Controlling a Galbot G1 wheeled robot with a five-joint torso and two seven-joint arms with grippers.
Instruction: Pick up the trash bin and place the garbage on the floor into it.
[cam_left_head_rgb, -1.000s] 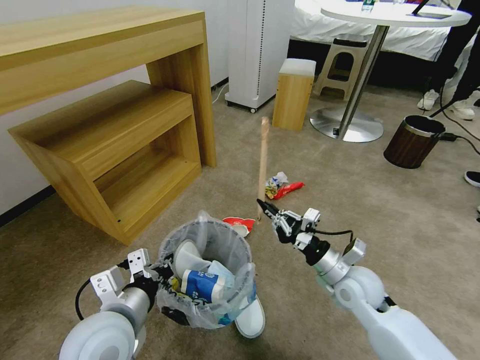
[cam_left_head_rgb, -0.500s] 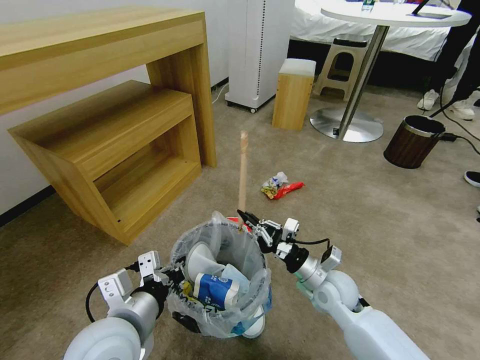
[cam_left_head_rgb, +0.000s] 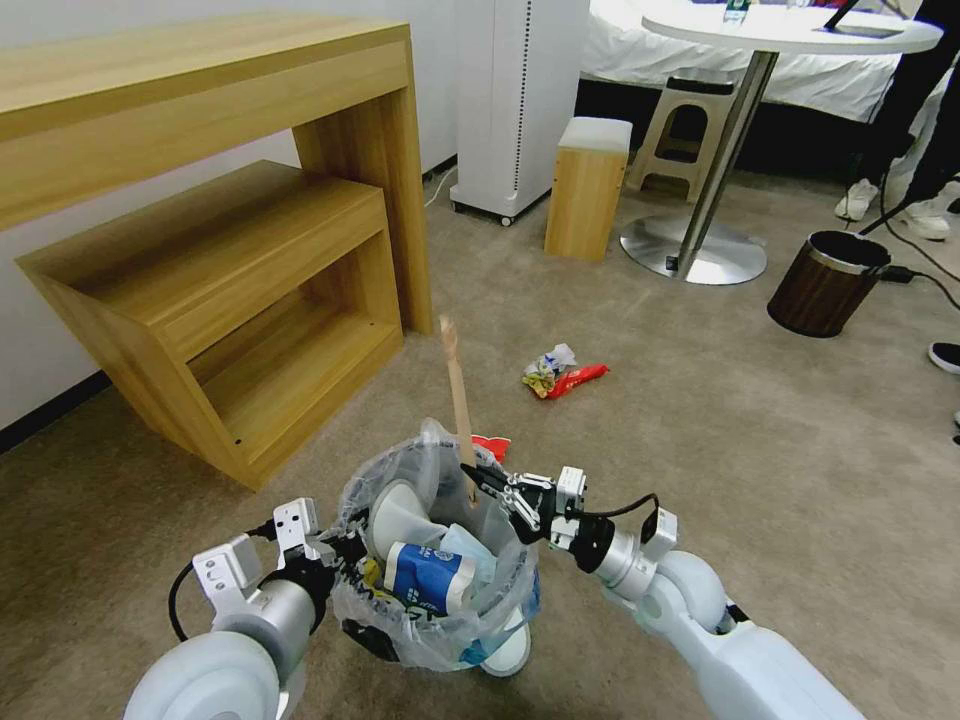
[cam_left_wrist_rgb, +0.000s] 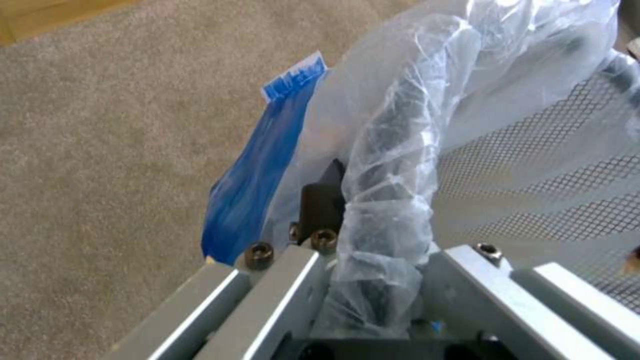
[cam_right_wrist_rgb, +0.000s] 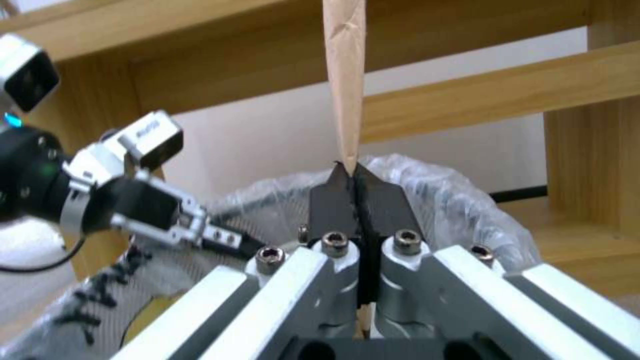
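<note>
**Listener:** Where is the bin, and what has hold of it?

**Operator:** I have the trash bin (cam_left_head_rgb: 435, 565) low in the middle of the head view, held off to my left side. My left gripper (cam_left_head_rgb: 335, 550) is pinched on its rim; the left wrist view shows the jaws closed over the bag-wrapped rim (cam_left_wrist_rgb: 390, 200), with a blue flap of liner hanging just beside it. The bin sits just above or on the floor (cam_left_head_rgb: 700, 400); I cannot tell which.

**Listener:** And the right arm?

**Operator:** My right gripper (cam_left_head_rgb: 478, 478) is at the bin's far rim, its fingers pressed together on the lower end of the wooden stick (cam_left_head_rgb: 457, 385). The stick stands nearly upright, tilted slightly, its upper end well above the bin. In the right wrist view the stick (cam_right_wrist_rgb: 345, 80) rises from between the dark pads, with the bin's mouth right behind.

**Listener:** How much is done?

**Operator:** I judge it well along. A blue paper cup (cam_left_head_rgb: 425, 580) and a white slipper (cam_left_head_rgb: 395, 515) lie inside the bin. The stick is over the opening but not yet let go. Left on the carpet: a red-white crushed cup (cam_left_head_rgb: 490, 445) just behind the bin, and a red wrapper (cam_left_head_rgb: 562, 375) with crumpled scraps farther out.
</note>
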